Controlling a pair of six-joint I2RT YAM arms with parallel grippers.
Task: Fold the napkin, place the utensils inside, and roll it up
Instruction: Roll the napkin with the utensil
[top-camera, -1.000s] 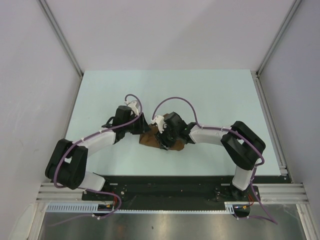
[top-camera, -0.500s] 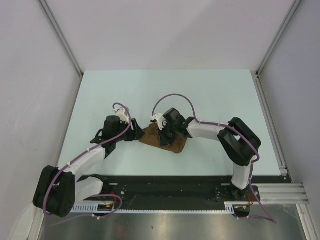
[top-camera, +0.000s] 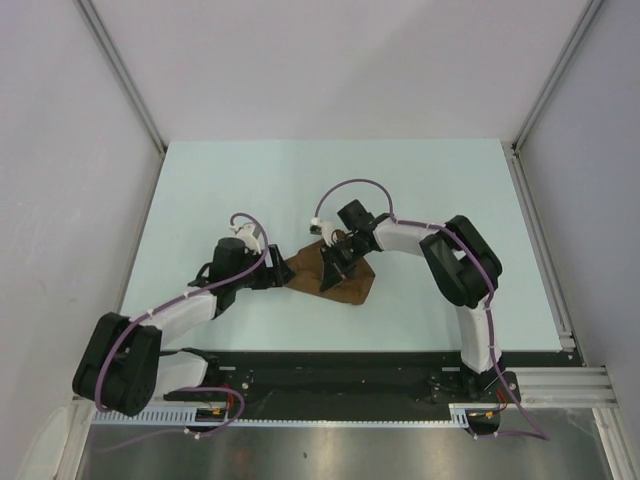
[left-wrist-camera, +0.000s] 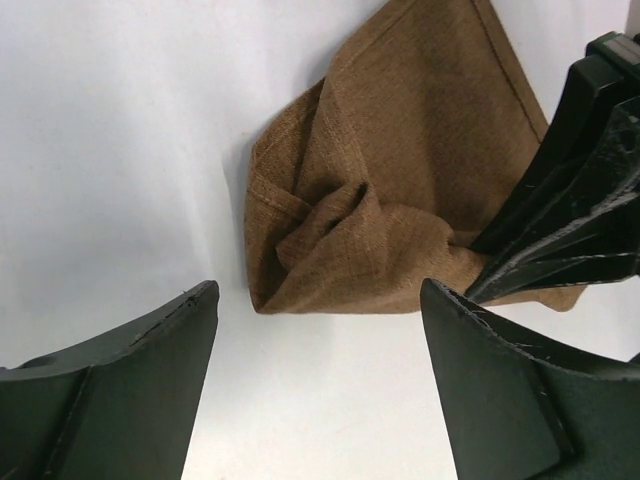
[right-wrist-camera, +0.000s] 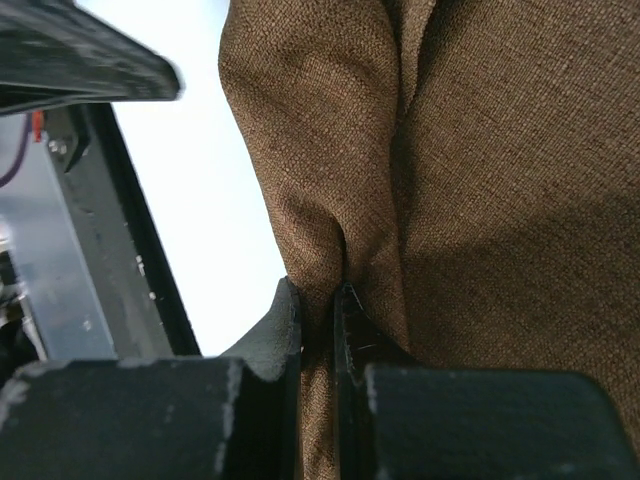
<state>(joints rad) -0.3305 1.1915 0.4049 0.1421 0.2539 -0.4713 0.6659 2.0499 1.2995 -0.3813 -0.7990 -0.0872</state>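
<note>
Top external view: the napkin (top-camera: 355, 288) is seen lying bunched near the middle of the table (top-camera: 450, 190), toward its near edge, between the two arms. A raised ridge of the brown cloth is pinched tight between the closed fingers of the right gripper (right-wrist-camera: 318, 300), as is shown plainly by the right wrist camera. The left gripper (left-wrist-camera: 318, 325) is held wide open just beside the crumpled left corner of the cloth, with nothing between its jaws but bare table and the edge of the fold. The utensils are not to be seen in any view; whether they are wrapped inside cannot be told. The step in hand is judged to be the folding or rolling over of the cloth. For it to be done well, the pinch should be kept firm and the ridge carried low across the surface, so that the layers are laid flat rather than dragged into a heap; the loose corner should be pinned by the open left fingers, so that the whole bundle is not slid along. The table is a smooth, pale green sheet, judged slippery under cloth. It is enclosed by plain white walls (top-camera: 300, 60) joined along metal rails (top-camera: 127, 90), and the arms are bolted to a black base plate (top-camera: 340, 375) at the near edge
</note>
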